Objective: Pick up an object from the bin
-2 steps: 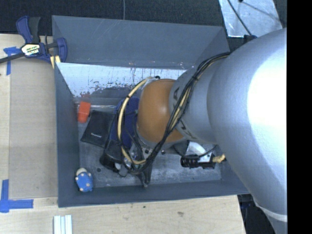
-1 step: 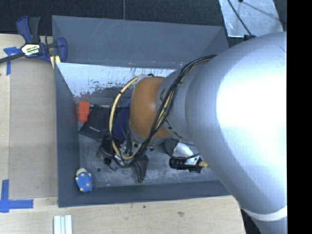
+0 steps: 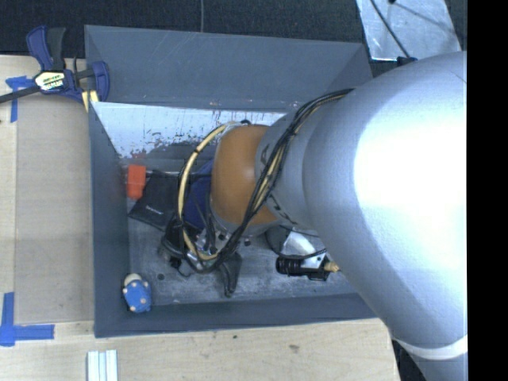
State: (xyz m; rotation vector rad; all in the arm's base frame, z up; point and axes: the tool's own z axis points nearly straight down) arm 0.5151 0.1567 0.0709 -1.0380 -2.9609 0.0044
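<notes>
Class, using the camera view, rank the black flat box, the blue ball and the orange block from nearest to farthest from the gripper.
1. The black flat box, just up-left of the gripper.
2. The blue ball, in the bin's lower-left corner.
3. The orange block, by the left wall, beyond the box.

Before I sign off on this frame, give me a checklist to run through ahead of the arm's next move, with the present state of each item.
1. Gripper down inside the bin: ok, it is low, near the front wall.
2. Something held: cannot tell, the wrist and cables cover that spot.
3. Contact with the black flat object on its left: cannot tell.
4. Blue ball in the front left corner stands apart from the gripper: ok.
5. Orange block at the left wall stands apart from it: ok.
6. Black part with yellow tip on its right in full sight: not ok, the arm overlaps it.
</notes>
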